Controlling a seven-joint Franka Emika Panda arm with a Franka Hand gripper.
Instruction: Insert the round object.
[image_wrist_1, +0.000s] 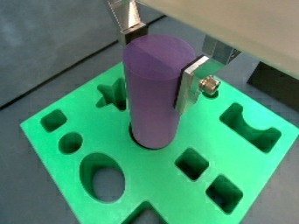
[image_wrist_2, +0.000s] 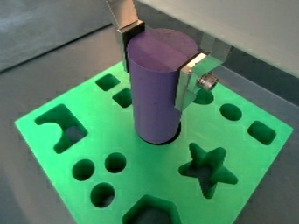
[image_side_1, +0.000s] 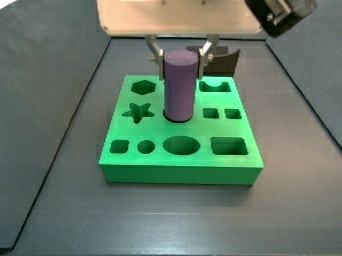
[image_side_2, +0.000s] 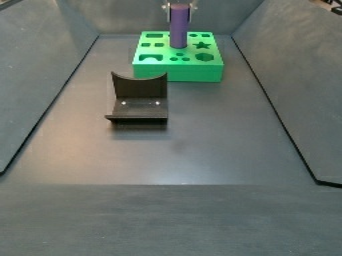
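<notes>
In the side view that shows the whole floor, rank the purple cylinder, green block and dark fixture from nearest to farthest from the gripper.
1. The purple cylinder: between the fingers of the gripper, standing in the block.
2. The green block: directly under the gripper, at the far end of the floor.
3. The fixture: apart from the block, nearer the camera.

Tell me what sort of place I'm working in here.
Probably a lab test rig: a bare dark floor walled by sloped panels, a green shape-sorting block, and the fixture. The tool flanks a purple cylinder over the block.
</notes>
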